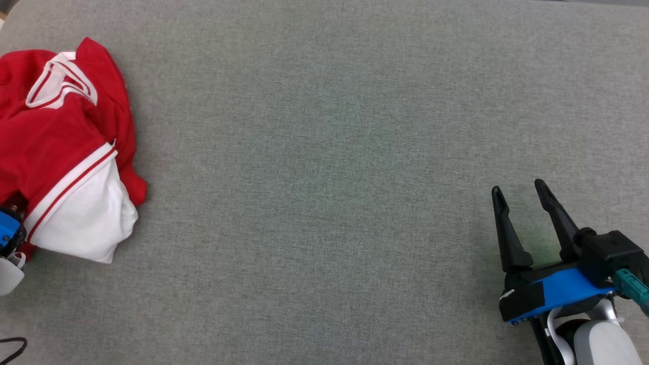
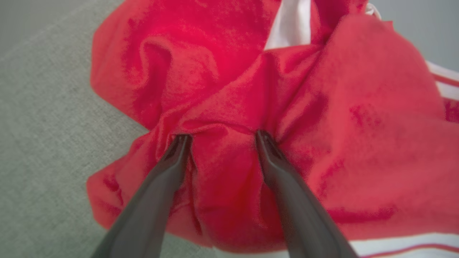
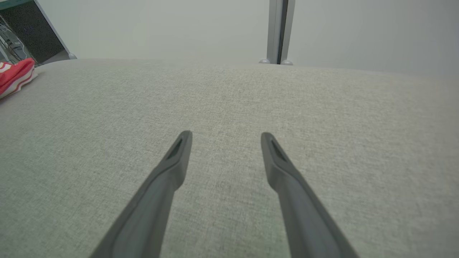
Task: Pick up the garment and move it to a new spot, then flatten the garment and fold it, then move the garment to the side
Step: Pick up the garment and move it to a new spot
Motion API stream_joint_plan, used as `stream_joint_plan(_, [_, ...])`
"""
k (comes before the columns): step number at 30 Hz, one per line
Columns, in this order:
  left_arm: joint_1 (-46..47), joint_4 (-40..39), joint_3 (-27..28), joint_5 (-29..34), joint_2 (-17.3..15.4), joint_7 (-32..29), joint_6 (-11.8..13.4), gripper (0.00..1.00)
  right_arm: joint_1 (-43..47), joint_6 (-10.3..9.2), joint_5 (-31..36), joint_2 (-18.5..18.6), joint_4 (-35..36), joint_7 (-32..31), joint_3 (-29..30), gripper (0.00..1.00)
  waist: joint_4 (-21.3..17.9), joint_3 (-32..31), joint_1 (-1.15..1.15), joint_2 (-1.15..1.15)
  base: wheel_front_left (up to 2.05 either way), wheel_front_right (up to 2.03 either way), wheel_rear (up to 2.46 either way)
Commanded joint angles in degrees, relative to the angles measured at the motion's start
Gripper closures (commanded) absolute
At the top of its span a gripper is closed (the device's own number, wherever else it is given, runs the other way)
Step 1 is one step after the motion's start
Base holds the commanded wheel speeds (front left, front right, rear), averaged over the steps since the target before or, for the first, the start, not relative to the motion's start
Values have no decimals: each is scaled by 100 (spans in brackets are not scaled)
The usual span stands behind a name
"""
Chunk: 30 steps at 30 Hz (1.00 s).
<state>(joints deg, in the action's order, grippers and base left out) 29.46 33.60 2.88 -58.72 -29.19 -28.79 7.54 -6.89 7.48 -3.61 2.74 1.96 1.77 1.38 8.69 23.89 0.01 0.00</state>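
Red/white garment [image 1: 66,142] crumpled at far left of desk [image 1: 324,203]. L pincer [image 2: 222,136] wide, tips dug into its red folds, nothing clamped yet. R pincer [image 1: 518,186] wide, empty, well apart to the right; L nearer.

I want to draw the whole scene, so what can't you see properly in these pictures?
Head view: the garment is cut off by the left edge and bunched, so its full shape is unclear.
Left wrist view: the left end effector has its tips sunk in red folds, which hide the cloth beneath.
Right wrist view: a dark panel is cut by the corner; unidentifiable.
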Motion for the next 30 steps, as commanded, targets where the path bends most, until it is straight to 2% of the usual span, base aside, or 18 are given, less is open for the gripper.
stream_joint_plan(1, [-79, 137, -55, -37, -10, -176, 45, 9, -62, 3, -70, 27, -23, 52, 0, 0, -109, -35, -1, 0, 0, 0, 0])
stream_joint_plan(2, [-106, 191, -50, -55, -25, -212, 60, 72, -56, 3, -85, 25, -49, 79, -2, 0, -133, -71, -1, 0, 0, 0, 0])
stream_joint_plan(3, [-128, 222, -46, -66, -48, -243, 55, 100, -48, 3, -111, 25, -67, 99, 3, 0, -149, -103, -1, 0, 0, 0, 0])
stream_joint_plan(11, [46, -88, -11, 114, -450, -21, -226, 100, 30, 3, -359, 25, -382, 298, -10, 0, -105, -604, -1, 0, 0, 0, 0])
stream_joint_plan(15, [191, -456, -116, 288, -760, -94, -341, 100, 122, 3, -549, 25, -645, 444, -98, 0, -79, -1040, -1, 0, 0, 0, 0])
stream_joint_plan(19, [367, -859, -260, 475, -1032, -274, -352, 100, 222, 3, -676, 28, -826, 530, -137, 0, -87, -1360, -1, 0, 0, 0, 0])
stream_joint_plan(24, [775, -1712, -525, 765, -1307, -604, -223, 100, 391, 3, -821, 25, -1104, 687, -115, 0, -144, -1832, -1, 0, 0, 0, 0])
stream_joint_plan(26, [975, -2009, -650, 842, -1322, -708, -225, 100, 430, 3, -876, 26, -1179, 740, -127, 0, -216, -1986, -1, 0, 0, 0, 0])
stream_joint_plan(30, [1357, -2548, -927, 928, -1143, -870, -206, 100, 494, 3, -967, 26, -1265, 806, -144, 0, -385, -2179, -1, 0, 0, 0, 0])
